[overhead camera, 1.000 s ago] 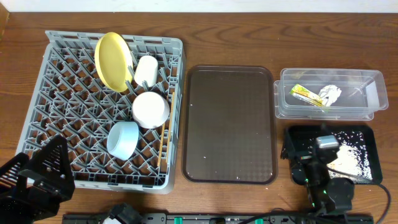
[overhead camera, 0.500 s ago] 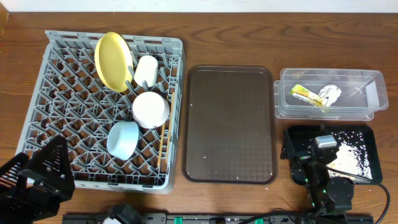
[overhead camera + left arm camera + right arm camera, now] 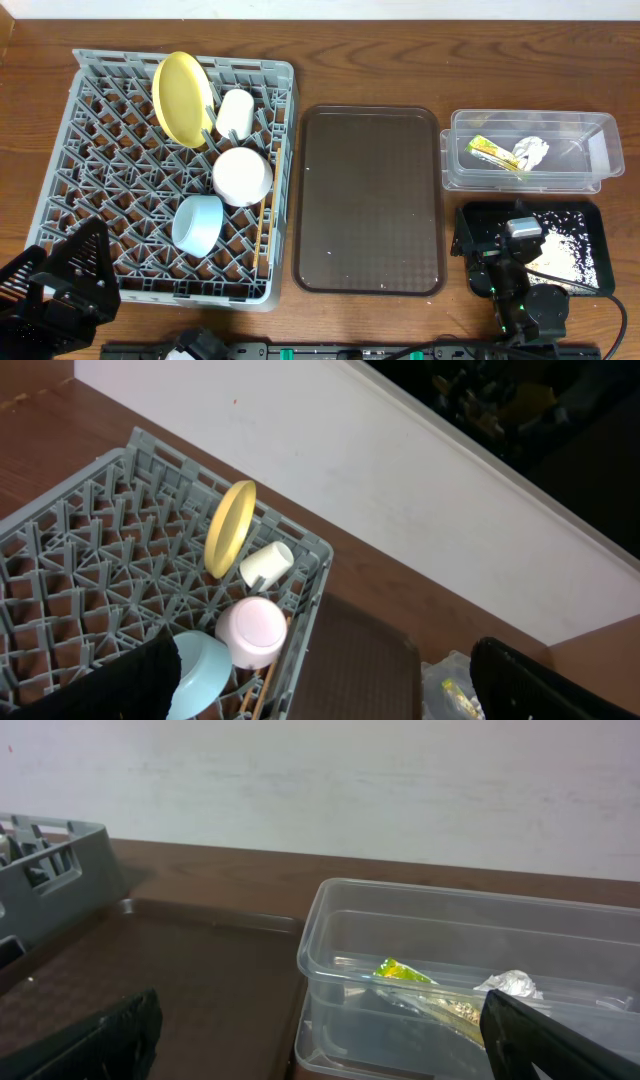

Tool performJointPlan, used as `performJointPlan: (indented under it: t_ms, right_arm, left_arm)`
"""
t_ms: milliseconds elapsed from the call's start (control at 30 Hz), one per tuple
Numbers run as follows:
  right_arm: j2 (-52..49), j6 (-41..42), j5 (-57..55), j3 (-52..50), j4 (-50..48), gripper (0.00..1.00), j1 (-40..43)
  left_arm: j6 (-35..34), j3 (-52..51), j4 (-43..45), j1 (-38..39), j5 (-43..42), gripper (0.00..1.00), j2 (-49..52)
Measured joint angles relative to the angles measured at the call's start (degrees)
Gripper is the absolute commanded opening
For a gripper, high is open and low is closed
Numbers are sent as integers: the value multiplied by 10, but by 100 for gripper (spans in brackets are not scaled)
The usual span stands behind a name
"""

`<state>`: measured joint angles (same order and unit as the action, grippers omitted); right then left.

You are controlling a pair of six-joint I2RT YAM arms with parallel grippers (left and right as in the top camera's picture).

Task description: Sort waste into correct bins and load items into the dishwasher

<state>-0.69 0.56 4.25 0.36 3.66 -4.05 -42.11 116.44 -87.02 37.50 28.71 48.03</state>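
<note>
Both arms sit at the near edge of the brown wooden table (image 3: 370,60)

Left gripper (image 3: 320,685): jaws spread wide, nothing between them, over the near-left corner of the large square grey plastic dish rack (image 3: 100,150)

Right gripper (image 3: 320,1040): jaws just as wide, also holding nothing, at the near-left end of the shallow black rectangular tray (image 3: 592,215)

In the rack, all towards its right side:
- round yellow plate (image 3: 182,98) standing on edge in the far rows
- small white cup (image 3: 236,113) tipped over, just right of the plate
- white bowl (image 3: 243,176) next row nearer
- light blue bowl (image 3: 197,222) nearer again, lying tilted
- pair of thin wooden chopsticks (image 3: 259,235) lying along the right wall, beside the two bowls

Bins, right side of the table:
- clear rectangular plastic tub (image 3: 603,150) at the far side holds the small green-and-yellow snack wrapper (image 3: 492,152) and the crumpled white tissue (image 3: 532,151), side by side
- loose whitish rice-like scraps (image 3: 562,255) lie in the black tray, mostly in its right half

The larger brown serving tray (image 3: 370,200) lies between the rack and the bins
</note>
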Motion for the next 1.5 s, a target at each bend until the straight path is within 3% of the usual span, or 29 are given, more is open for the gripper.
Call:
performJointPlan:
  t_ms: [167,400,533,667,767,900,1167,1300,1500]
  right_arm:
    - [0,0,0,0,0,99,0]
    - [0,0,0,0,0,99,0]
    - [0,0,0,0,0,99,0]
    - [0,0,0,0,0,99,0]
    - [0,0,0,0,0,99,0]
    - [0,0,0,0,0,99,0]
    - [0,0,0,0,0,99,0]
    - [0,0,0,0,0,99,0]
    - [0,0,0,0,0,99,0]
  left_arm:
    - [0,0,-1,-36,0,94,-2]
    - [2,-8,-51,-192,-14,94,-52]
    - [2,-64,-53,-275,-28,94,-109]
    - [-1,-186,-46,-340,-49,94,-167]
    - [-1,-292,49,-373,-82,94,-207]
    - [-2,-438,271,-393,-138,94,-260]
    - [-5,-760,812,-408,-234,94,-372]
    - [-5,-877,932,-409,-248,94,-414]
    - [-5,-1021,991,-409,-257,94,-466]
